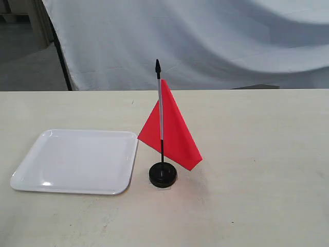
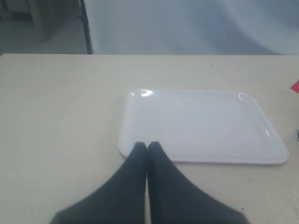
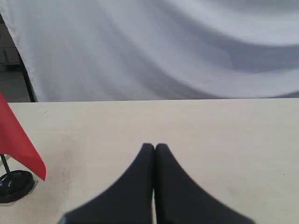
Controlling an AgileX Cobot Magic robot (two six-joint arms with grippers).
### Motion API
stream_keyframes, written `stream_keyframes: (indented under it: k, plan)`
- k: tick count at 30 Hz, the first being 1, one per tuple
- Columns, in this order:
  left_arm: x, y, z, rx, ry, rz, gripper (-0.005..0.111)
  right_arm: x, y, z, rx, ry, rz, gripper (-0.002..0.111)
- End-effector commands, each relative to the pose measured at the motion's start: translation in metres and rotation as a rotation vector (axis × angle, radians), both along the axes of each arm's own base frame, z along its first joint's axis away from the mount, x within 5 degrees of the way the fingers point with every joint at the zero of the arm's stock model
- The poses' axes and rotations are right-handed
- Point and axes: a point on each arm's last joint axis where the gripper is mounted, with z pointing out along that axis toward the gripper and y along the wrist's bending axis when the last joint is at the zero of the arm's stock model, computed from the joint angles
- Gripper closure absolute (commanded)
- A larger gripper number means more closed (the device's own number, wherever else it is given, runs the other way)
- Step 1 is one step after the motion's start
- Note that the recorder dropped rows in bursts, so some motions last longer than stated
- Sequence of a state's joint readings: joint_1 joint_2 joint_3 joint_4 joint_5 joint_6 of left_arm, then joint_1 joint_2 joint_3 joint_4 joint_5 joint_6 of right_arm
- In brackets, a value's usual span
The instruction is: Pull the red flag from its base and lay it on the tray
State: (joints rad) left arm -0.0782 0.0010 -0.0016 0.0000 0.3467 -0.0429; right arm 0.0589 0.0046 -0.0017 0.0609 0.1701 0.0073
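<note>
The red flag [image 1: 175, 131] stands upright in its round black base [image 1: 163, 175] near the middle of the table, its stick tip pointing up. The white tray [image 1: 77, 160] lies flat just left of the base, with nothing on it. Neither gripper shows in the exterior view. In the left wrist view my left gripper [image 2: 146, 145] is shut and holds nothing, its tips over the tray's [image 2: 205, 126] near edge. In the right wrist view my right gripper [image 3: 154, 146] is shut on nothing above bare table, well apart from the flag [image 3: 16, 140] and base [image 3: 14, 185].
The pale wooden table [image 1: 257, 154] runs across the whole exterior view. A white cloth backdrop [image 1: 205, 41] hangs behind its far edge, with a dark stand leg [image 1: 62, 56] at the back left.
</note>
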Motion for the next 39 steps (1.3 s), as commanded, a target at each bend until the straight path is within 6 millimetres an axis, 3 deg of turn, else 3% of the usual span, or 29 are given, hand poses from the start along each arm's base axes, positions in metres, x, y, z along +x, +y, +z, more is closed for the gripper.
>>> stream_keyframes:
  k: [1, 14, 22, 28, 32, 34, 36, 39]
  plan:
    - [0.0, 0.0, 0.0, 0.001, -0.003, -0.007, 0.107, 0.0, -0.001, 0.0, -0.082, -0.012, 0.003, 0.109]
    - [0.0, 0.0, 0.0, 0.001, -0.003, -0.007, 0.107, 0.0, -0.001, 0.005, -0.079, -0.063, 0.0, 0.109]
    - [0.0, 0.0, 0.0, 0.001, -0.003, -0.007, 0.107, -0.01, -0.002, 0.048, -0.025, -0.555, -0.026, 0.109]
    - [0.0, 0.0, 0.0, 0.001, -0.003, -0.007, 0.107, -0.018, -0.003, 0.062, -0.001, -0.728, -0.031, 0.109]
    - [0.0, 0.0, 0.0, 0.001, -0.003, -0.007, 0.107, -0.02, -0.003, 0.065, 0.166, -0.761, 0.016, 0.109]
    - [0.0, 0.0, 0.0, 0.001, -0.003, -0.007, 0.107, -0.022, -0.005, 0.067, 0.347, -0.786, 0.054, 0.109]
    - [0.0, 0.0, 0.0, 0.001, -0.003, -0.007, 0.107, -0.019, -0.005, 0.063, 0.503, -0.714, 0.095, 0.109]
    - [0.0, 0.0, 0.0, 0.001, -0.003, -0.007, 0.107, -0.012, -0.003, 0.053, 0.59, -0.564, 0.103, 0.109]
